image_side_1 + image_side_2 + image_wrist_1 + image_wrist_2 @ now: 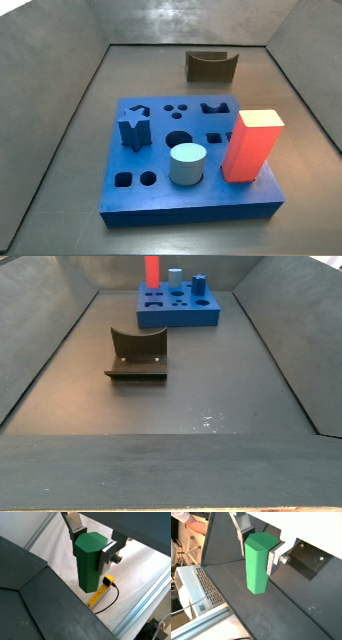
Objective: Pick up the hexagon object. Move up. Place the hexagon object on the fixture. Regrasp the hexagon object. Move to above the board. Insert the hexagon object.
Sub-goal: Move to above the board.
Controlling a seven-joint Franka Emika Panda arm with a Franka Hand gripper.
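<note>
My gripper [93, 549] is shut on the hexagon object [90, 567], a bright green prism bar held at its upper end, its length hanging below the jaws. Both wrist views show this; it also shows in a wrist view [256, 567] with the gripper [261, 549] around it. The silver fingers [105, 559] press its two opposite sides. The gripper and the bar are out of both side views. The dark brown fixture [210, 66] [136, 351] stands on the floor apart from the blue board [187, 195] [178, 318].
On the board stand a red block [251, 145], a pale blue cylinder [187, 163] and a dark blue star peg [132, 130]. Dark enclosure walls surround the floor. Outside them lie a yellow cabled device [100, 594] on white cloth and a laptop keyboard [201, 587].
</note>
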